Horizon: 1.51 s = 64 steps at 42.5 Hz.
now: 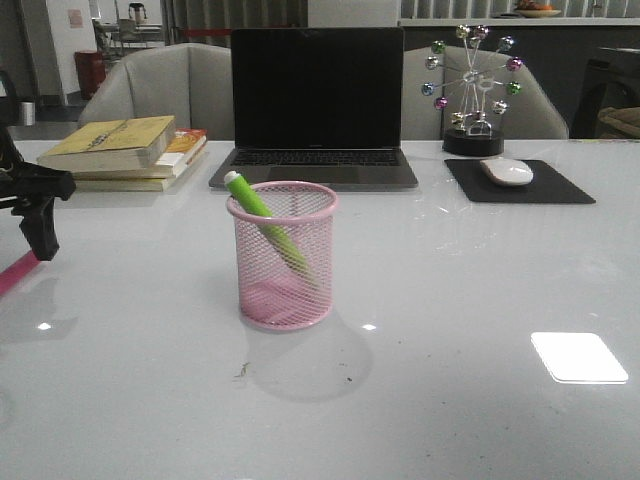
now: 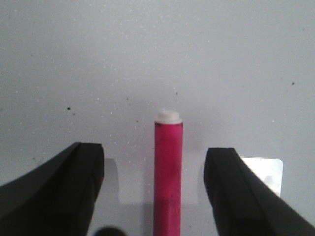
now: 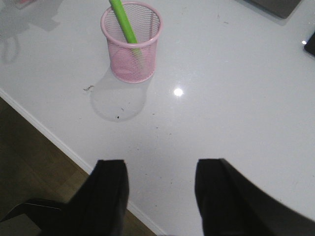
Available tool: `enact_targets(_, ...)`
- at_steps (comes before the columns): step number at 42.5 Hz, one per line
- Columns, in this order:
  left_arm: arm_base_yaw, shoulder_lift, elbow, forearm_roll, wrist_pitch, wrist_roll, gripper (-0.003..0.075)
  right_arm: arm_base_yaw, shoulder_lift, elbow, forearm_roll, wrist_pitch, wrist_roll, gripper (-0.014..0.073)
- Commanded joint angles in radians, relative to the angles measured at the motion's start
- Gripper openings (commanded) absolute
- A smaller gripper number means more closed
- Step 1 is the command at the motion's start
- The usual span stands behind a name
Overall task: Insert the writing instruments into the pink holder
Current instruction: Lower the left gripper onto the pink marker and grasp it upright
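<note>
The pink holder (image 1: 285, 257) stands upright mid-table, also in the right wrist view (image 3: 131, 43). The lime green pen (image 1: 262, 217) leans inside it, whitish end sticking out over the rim to the left; it shows in the right wrist view too (image 3: 123, 22). The magenta pen (image 2: 168, 177) lies flat on the table, whitish end pointing away, between the fingers of my left gripper (image 2: 155, 150), which is open and not touching it. In the front view the left gripper (image 1: 40, 235) hangs at the far left edge above the magenta pen (image 1: 12, 272). My right gripper (image 3: 160, 164) is open and empty over the table's near edge.
A laptop (image 1: 316, 105) stands open behind the holder. A stack of books (image 1: 125, 150) lies at the back left. A white mouse (image 1: 507, 171) on a black pad (image 1: 560, 185) and a ferris-wheel ornament (image 1: 473, 90) are at the back right. The table's near edge (image 3: 49, 132) runs below the right gripper.
</note>
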Motion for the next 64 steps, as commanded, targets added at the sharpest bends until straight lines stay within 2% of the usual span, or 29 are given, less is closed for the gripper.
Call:
enact_targets(1, 0.001, -0.037, -0.046, -0.011, -0.028, -0.007, 0.0473, -0.003, -0.005, -0.028, -0.015, -0.061, 0.002, 0.0436)
enact_targets(16, 0.001, -0.037, -0.046, -0.011, -0.030, -0.007, 0.0383, -0.003, -0.005, -0.028, -0.015, -0.061, 0.002, 0.0436)
enact_targets(37, 0.001, -0.008, -0.084, -0.011, 0.033, -0.007, 0.0378, -0.003, -0.005, -0.028, -0.015, -0.062, 0.002, 0.0436)
enact_targets(50, 0.001, -0.008, -0.084, -0.011, 0.079, -0.007, 0.0158, -0.003, -0.005, -0.028, -0.015, -0.062, 0.002, 0.0436)
enact_targets(57, 0.001, -0.008, -0.084, -0.011, 0.086, -0.007, 0.0094, -0.003, -0.005, -0.028, -0.015, -0.062, 0.002, 0.0436)
enact_targets(64, 0.001, -0.050, -0.079, -0.037, 0.056, -0.003, 0.0092, -0.003, -0.005, -0.028, -0.015, -0.062, 0.002, 0.0436)
